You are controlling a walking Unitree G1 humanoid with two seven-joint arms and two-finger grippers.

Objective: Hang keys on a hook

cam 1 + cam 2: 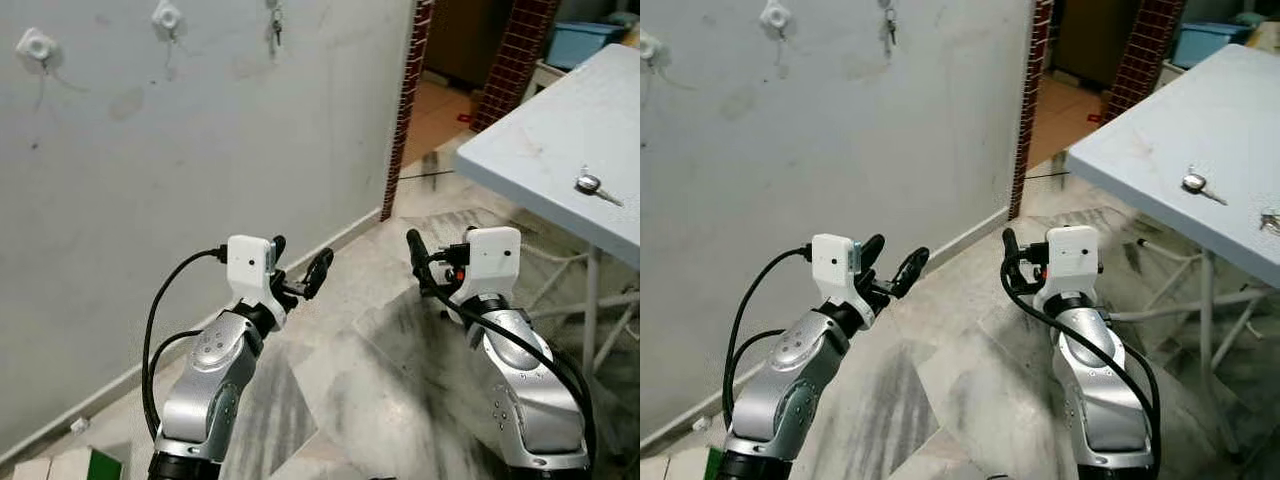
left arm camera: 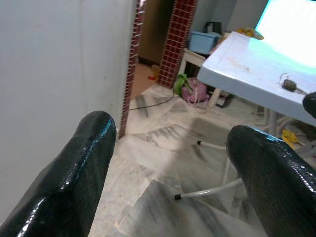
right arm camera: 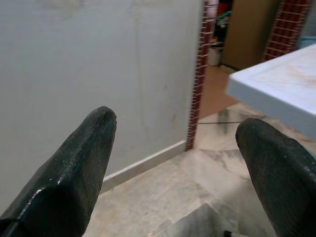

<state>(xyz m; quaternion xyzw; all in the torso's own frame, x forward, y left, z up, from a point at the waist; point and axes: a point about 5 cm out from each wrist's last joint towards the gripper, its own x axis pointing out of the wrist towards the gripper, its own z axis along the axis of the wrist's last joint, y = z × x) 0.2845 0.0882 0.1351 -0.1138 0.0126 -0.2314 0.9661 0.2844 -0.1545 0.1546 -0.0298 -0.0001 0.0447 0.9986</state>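
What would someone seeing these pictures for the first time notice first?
The two silver arms raised over the marble floor: the left gripper and right gripper both open and holding nothing. Next, a key lying on the white table to the robot's right. High on the grey wall to its left is a row of white hooks, one further along already holding keys.

silver arms, white wrist boxes, looping black cables, glossy black claw fingers (image 2: 74,182).

White table (image 1: 560,140), key (image 1: 590,184) lying near its front edge
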